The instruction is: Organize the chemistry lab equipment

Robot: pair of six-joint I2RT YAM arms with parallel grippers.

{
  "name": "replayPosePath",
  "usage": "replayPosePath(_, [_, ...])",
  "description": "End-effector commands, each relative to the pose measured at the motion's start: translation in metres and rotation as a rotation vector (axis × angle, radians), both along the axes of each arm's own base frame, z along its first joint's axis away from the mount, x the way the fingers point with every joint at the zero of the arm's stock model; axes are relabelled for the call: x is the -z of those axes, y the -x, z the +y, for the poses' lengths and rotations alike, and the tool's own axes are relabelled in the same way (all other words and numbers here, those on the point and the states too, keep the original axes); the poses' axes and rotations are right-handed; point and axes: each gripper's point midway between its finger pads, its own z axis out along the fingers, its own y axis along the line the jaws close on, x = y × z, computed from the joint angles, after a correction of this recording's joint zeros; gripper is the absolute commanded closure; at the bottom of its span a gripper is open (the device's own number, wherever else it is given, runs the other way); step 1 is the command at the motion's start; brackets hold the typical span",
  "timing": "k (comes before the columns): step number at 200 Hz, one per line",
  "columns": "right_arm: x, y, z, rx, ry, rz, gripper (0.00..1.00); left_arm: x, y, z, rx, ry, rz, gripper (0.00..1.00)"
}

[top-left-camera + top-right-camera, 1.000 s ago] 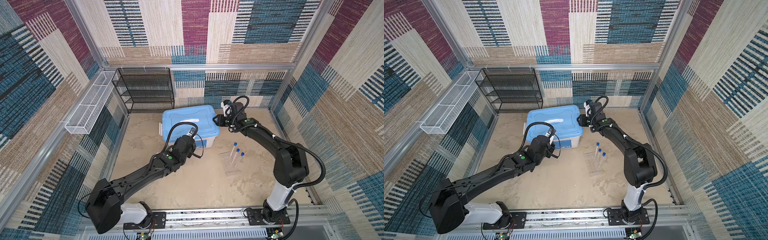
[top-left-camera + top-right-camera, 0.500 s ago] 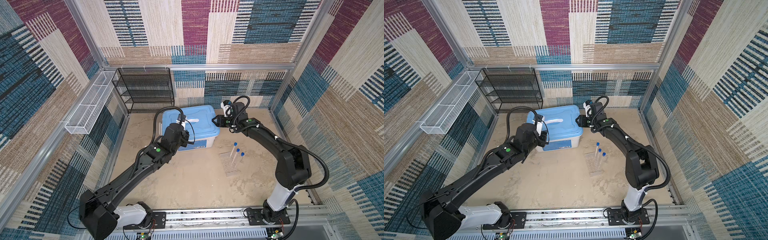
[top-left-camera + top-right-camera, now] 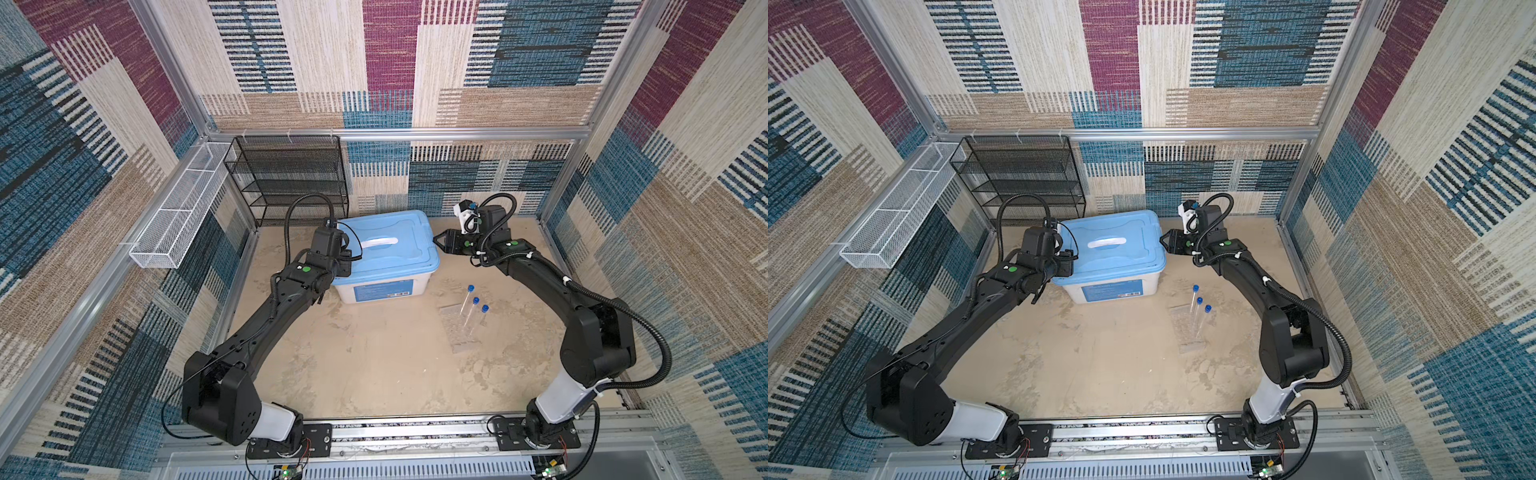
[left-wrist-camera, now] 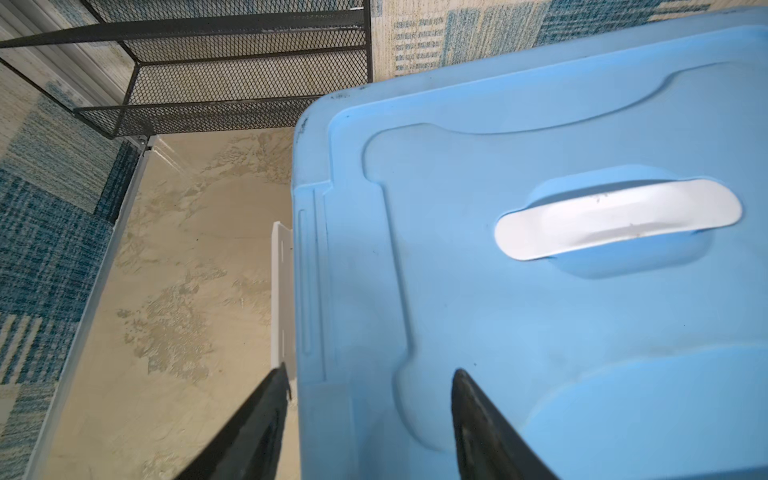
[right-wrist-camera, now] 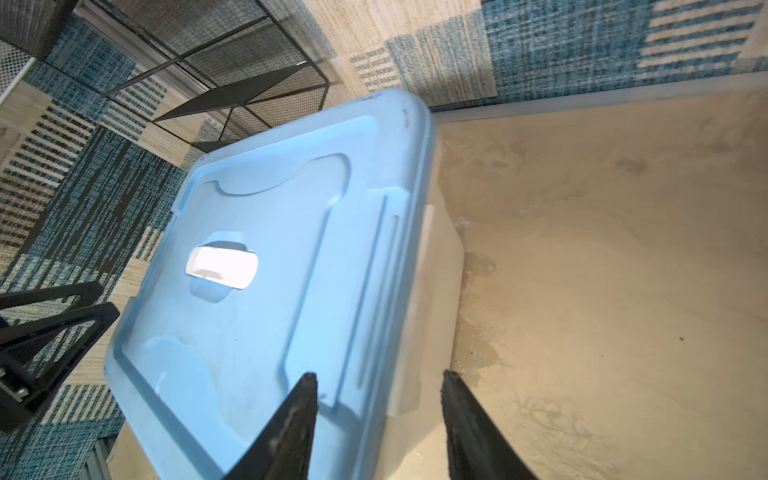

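The sandy, mottled tabletop (image 3: 374,365) sat boxed in by woven patchwork panels. Within the last second the left arm had swung from the front of the white bin (image 3: 374,291) round to its left side. The left gripper (image 4: 370,374) now hung with jaws parted astride the edge of the blue lid (image 4: 498,311), gripping nothing. The right gripper (image 5: 379,376) had hardly moved and stood likewise parted over the opposite rim. With both sides bracketed, lifting the lid looked imminent. The three blue-capped tubes (image 3: 471,311) sat untouched in the clear plastic rack (image 3: 459,336), well apart from the bin. The lid was smooth moulded plastic with a glossy white handle (image 4: 615,220).
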Motion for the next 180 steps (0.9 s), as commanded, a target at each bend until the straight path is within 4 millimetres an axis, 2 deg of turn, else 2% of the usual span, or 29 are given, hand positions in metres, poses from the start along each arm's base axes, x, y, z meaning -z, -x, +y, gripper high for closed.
replayPosePath(1, [0.002, -0.005, 0.004, -0.033, -0.030, -0.017, 0.50, 0.007, -0.002, 0.008, -0.026, -0.024, 0.021, 0.37])
replayPosePath(19, [0.015, -0.006, -0.004, -0.014, -0.002, 0.005, 0.52, 0.010, -0.001, 0.018, -0.056, -0.045, 0.041, 0.38])
replayPosePath(39, [0.025, 0.002, -0.010, -0.011, -0.025, 0.021, 0.52, 0.008, 0.001, 0.024, -0.067, 0.030, 0.035, 0.36])
replayPosePath(60, [0.022, 0.008, -0.004, -0.045, -0.059, 0.009, 0.53, 0.010, -0.003, 0.023, -0.046, 0.105, 0.038, 0.28])
replayPosePath(90, [0.014, 0.011, -0.008, -0.029, -0.053, -0.015, 0.52, 0.012, -0.009, 0.018, -0.016, 0.112, 0.038, 0.27])
replayPosePath(127, [-0.007, 0.016, -0.002, -0.060, -0.111, -0.062, 0.50, 0.012, -0.006, 0.043, -0.115, 0.045, 0.050, 0.27])
replayPosePath(154, [0.002, 0.006, 0.004, -0.072, -0.131, -0.042, 0.49, 0.019, -0.004, 0.054, -0.146, 0.039, 0.064, 0.25])
replayPosePath(180, [0.012, 0.000, 0.009, -0.081, -0.135, -0.018, 0.48, 0.027, -0.002, 0.054, -0.140, 0.052, 0.078, 0.23])
